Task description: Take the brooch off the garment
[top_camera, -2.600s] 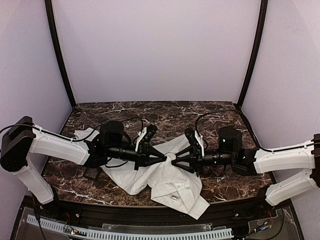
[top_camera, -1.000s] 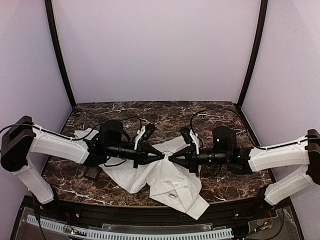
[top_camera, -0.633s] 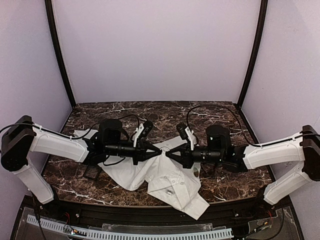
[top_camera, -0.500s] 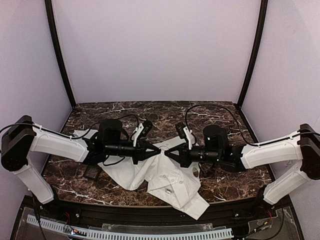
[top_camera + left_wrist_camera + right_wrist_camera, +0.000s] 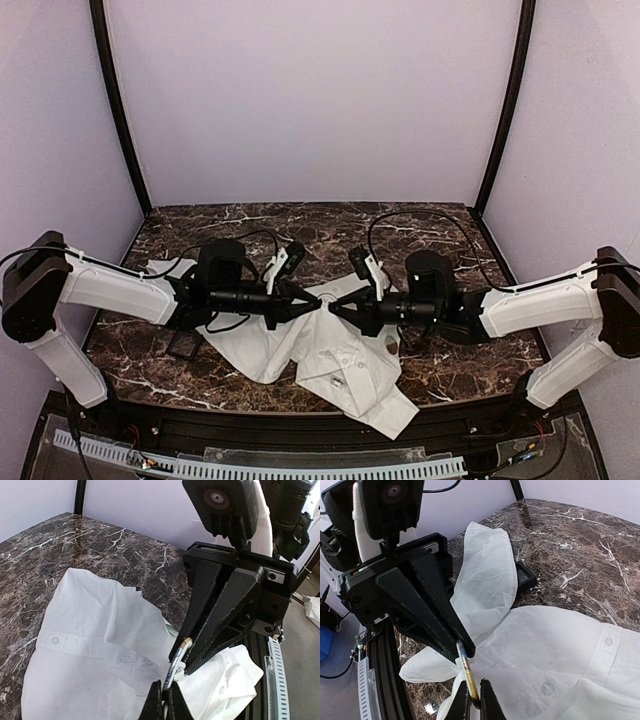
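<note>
Where it sits: the brooch (image 5: 176, 664) shows edge-on, a thin pale metal sliver with a gilt end. It is held up off the surface (image 5: 420, 235) where my two arms meet tip to tip.
Cloth: the white shirt (image 5: 335, 355) is tented up to that point, so I judge the brooch not yet free of it.
Bearing: it lies dead ahead of both tips, and neither arm is nearer.
Long axis: in line with both arms, running across the surface from one tip to the other.
Left arm: my left fingers (image 5: 154, 709) are pressed together on one end, with cloth bunched round them.
Right arm: my right fingers (image 5: 486, 707) are pressed together on the other end.
Next: drawing the arms apart along that line should part it from the cloth, I reckon.
</note>
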You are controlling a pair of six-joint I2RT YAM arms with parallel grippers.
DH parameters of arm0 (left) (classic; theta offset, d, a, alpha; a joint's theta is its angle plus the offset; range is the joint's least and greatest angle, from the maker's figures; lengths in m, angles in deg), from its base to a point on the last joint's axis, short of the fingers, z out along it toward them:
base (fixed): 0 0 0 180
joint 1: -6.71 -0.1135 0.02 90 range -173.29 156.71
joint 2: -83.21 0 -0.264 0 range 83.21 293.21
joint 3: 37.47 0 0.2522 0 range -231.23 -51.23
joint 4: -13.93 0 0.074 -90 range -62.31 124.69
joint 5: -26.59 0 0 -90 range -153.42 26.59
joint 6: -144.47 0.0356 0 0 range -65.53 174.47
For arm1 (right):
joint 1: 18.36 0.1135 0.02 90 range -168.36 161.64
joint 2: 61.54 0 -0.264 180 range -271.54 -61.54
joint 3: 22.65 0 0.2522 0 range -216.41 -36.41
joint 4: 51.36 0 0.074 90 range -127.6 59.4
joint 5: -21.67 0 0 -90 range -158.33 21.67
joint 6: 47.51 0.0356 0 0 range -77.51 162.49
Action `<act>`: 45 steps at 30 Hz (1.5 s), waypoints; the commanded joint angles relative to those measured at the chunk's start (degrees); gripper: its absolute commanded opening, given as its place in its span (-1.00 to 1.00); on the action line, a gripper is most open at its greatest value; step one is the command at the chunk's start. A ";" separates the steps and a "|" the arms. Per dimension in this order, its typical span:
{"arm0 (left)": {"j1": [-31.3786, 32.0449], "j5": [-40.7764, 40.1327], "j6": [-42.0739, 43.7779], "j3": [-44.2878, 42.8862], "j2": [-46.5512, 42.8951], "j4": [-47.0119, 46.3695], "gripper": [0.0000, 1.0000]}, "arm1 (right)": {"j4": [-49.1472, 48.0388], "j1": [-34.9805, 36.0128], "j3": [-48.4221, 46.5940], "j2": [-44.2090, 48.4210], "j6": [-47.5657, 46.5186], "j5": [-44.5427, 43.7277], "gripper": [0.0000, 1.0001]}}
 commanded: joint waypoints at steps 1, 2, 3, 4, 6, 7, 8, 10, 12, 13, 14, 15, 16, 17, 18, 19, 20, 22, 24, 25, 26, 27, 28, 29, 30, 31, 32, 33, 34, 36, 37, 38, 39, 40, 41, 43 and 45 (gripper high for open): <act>3.58 7.24 0.46 -0.20 -2.02 -4.82 -0.98 | -2.03 -0.66 2.38 4.31 -3.34 -1.36 -0.84; 3.56 6.81 0.37 -0.14 -2.01 -4.67 -0.98 | -2.07 -0.56 3.17 5.76 -3.61 -0.91 -0.79; 3.60 5.76 0.40 -0.09 -1.94 -4.27 -0.98 | -2.04 -0.54 3.96 7.22 -3.97 -0.10 -0.73; 3.61 5.36 0.40 -0.08 -1.97 -3.91 -0.98 | -2.10 -0.54 4.65 8.65 -4.40 0.79 -0.65; 3.59 4.05 0.44 -0.01 -1.80 -3.37 -0.98 | -2.04 -0.48 6.21 11.56 -4.88 3.04 -0.47; 3.56 3.31 0.44 -0.01 -1.77 -3.24 -0.98 | -2.19 -0.40 6.95 13.12 -4.97 3.59 -0.38; 3.56 2.95 0.46 0.00 -1.68 -2.97 -0.98 | -2.28 -0.37 7.70 14.51 -4.96 4.07 -0.27; 3.50 2.19 0.31 0.08 -1.73 -2.96 -0.98 | -2.50 -0.30 9.02 17.22 -4.49 4.00 -0.03; 3.50 2.06 0.08 0.52 -2.02 -3.29 -0.98 | -2.36 -0.37 10.23 19.50 -3.68 2.67 0.24; 3.47 2.24 0.04 0.66 -2.14 -3.46 -0.98 | -2.24 -0.44 10.77 20.56 -3.37 1.91 0.34; 3.47 2.57 0.00 0.88 -2.44 -3.73 -0.98 | -1.92 -0.53 11.06 21.42 -3.30 1.08 0.42; 3.50 2.85 0.00 0.98 -2.53 -3.86 -0.98 | -1.55 -0.76 11.33 22.28 -3.33 0.61 0.50; 3.50 3.69 0.06 1.16 -2.66 -4.04 -0.98 | -1.34 -1.13 11.55 22.79 -3.36 0.63 0.54; 3.47 4.11 0.07 1.25 -2.77 -4.19 -0.98 | -1.24 -1.61 11.85 23.26 -3.26 1.05 0.57; 3.47 5.04 0.21 1.42 -2.79 -4.52 -0.98 | -1.40 -2.19 12.19 23.57 -3.15 1.92 0.58; 3.46 5.58 0.23 1.55 -2.79 -4.78 -0.98 | -1.69 -2.67 12.47 23.75 -3.12 3.00 0.58; 3.51 6.77 0.36 1.76 -2.86 -5.29 -0.99 | -1.96 -3.12 12.69 23.67 -3.07 3.90 0.58; 3.45 8.19 0.35 2.11 -2.93 -6.03 -0.98 | -2.18 -3.51 12.67 22.65 -3.40 5.85 0.55; 3.50 8.82 0.20 2.27 -3.03 -6.24 -0.98 | -2.38 -3.61 12.21 20.54 -4.06 8.46 0.49; 3.51 8.92 0.19 2.28 -3.13 -6.22 -0.98 | -2.74 -3.58 11.91 19.28 -4.30 9.93 0.43; 3.46 9.12 0.24 2.23 -3.23 -5.91 -0.98 | -3.70 -3.59 11.89 18.00 -4.23 11.49 0.38; 3.45 9.15 0.30 2.27 -3.28 -5.74 -0.98 | -4.80 -3.49 11.82 16.86 -4.06 12.82 0.33; 3.51 9.31 0.36 2.29 -3.42 -5.59 -0.98 | -5.67 -3.53 11.66 15.70 -3.97 13.47 0.27; 3.52 9.34 0.44 2.34 -3.46 -5.55 -0.98 | -6.35 -3.55 11.49 14.81 -3.95 14.10 0.22; 3.48 9.42 0.48 2.44 -3.52 -5.61 -0.98 | -7.05 -3.53 11.29 13.94 -3.89 14.67 0.17; 3.50 9.44 0.42 2.54 -3.55 -5.80 -0.98 | -7.79 -3.51 11.04 13.27 -3.84 15.20 0.11; 3.51 9.51 0.38 2.51 -3.48 -5.77 -0.98 | -8.30 -3.53 10.87 12.72 -3.85 15.77 0.06; 3.46 9.53 0.35 2.48 -3.47 -5.82 -0.98 | -8.82 -3.52 10.69 12.23 -3.96 16.37 0.01; 3.45 9.54 0.35 2.48 -3.44 -5.83 -0.98 | -9.28 -3.53 10.56 11.81 -4.00 16.83 -0.04; 3.44 9.65 0.29 2.34 -3.25 -5.78 -0.98 | -9.78 -3.53 10.21 11.15 -4.16 17.31 -0.13; 3.46 9.79 0.38 2.20 -3.17 -5.65 -0.98 | -9.94 -3.48 9.99 10.80 -4.31 17.33 -0.17; 3.45 9.88 0.45 2.16 -3.16 -5.61 -0.98 | -9.92 -3.52 9.84 10.40 -4.47 17.43 -0.21; 3.47 10.09 0.48 2.07 -3.06 -5.58 -0.98 | -9.92 -3.53 9.52 10.08 -4.62 17.54 -0.24; 3.50 10.21 0.50 2.01 -2.97 -5.53 -0.98 | -9.98 -3.51 9.23 9.59 -4.71 17.74 -0.26; 3.48 10.43 0.52 1.92 -2.86 -5.50 -0.98 | -10.03 -3.53 8.97 9.17 -4.82 17.92 -0.28; 3.50 10.84 0.59 1.75 -2.65 -5.42 -0.98 | -10.25 -3.53 8.52 8.43 -4.96 18.01 -0.32; 3.46 11.20 0.61 1.69 -2.46 -5.40 -0.98 | -10.56 -3.53 8.18 7.80 -5.00 17.92 -0.37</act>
